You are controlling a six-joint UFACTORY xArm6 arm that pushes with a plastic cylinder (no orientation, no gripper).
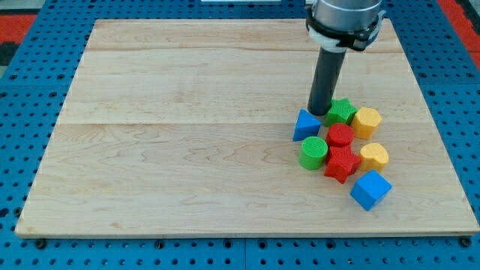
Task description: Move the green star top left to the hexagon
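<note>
The green star lies at the top of a cluster of blocks on the right of the wooden board. It touches or nearly touches the yellow hexagon on its right. My tip stands against the star's left side, between the star and the blue triangle, which lies just below and to the left of it.
Below the star lie a red cylinder, a green cylinder, a red star, a second yellow block and a blue cube. The board's right edge is near the cluster.
</note>
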